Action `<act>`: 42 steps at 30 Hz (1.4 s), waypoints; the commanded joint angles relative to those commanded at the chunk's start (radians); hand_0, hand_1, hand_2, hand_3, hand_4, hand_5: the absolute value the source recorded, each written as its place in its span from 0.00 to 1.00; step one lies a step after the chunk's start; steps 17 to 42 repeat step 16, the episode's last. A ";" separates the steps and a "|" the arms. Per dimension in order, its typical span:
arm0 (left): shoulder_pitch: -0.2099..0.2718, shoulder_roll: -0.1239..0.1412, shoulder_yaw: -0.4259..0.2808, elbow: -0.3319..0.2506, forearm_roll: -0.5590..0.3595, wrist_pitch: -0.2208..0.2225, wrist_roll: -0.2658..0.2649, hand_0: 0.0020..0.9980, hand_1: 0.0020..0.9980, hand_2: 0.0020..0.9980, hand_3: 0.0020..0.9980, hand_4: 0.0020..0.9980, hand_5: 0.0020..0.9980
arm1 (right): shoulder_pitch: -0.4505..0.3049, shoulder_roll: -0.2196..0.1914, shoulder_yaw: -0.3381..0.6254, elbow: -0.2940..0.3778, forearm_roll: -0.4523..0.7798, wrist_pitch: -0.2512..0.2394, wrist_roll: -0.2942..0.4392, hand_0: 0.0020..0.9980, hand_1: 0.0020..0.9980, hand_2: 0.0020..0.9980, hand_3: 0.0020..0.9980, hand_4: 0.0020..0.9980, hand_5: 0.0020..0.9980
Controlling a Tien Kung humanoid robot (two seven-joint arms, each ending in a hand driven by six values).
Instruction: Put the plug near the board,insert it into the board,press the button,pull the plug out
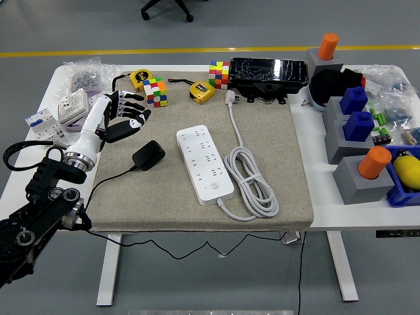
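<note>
A black plug adapter [149, 155] lies on the grey mat [275, 125], its thin black cable trailing off the mat's front left. Right of it sits the white power strip [205, 164] with its round button [213, 188] near the front end and its white cord coiled [251, 180] beside it. My left hand [125, 115] hovers above the mat's left edge, up and left of the plug, fingers spread and holding nothing. The right arm is out of sight.
Two colour cubes [155, 91] [219, 74], yellow tape measures [202, 91] and a black wrapped box [268, 72] line the mat's back. Bags and sockets [71, 105] lie at the left. Grey blocks with orange and blue pieces [357, 125] stand at the right.
</note>
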 joint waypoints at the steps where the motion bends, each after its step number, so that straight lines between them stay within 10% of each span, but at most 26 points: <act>1: 0.000 0.000 0.001 0.000 0.000 0.000 0.000 0.50 0.52 0.53 0.58 0.76 0.20 | 0.000 0.000 0.001 -0.001 0.000 0.000 0.000 0.58 0.64 0.63 0.55 0.90 0.43; 42: 0.000 -0.005 0.006 0.001 0.000 -0.002 0.001 0.50 0.52 0.53 0.58 0.76 0.20 | -0.001 0.004 0.000 -0.004 0.003 0.000 0.001 0.58 0.64 0.63 0.55 0.90 0.43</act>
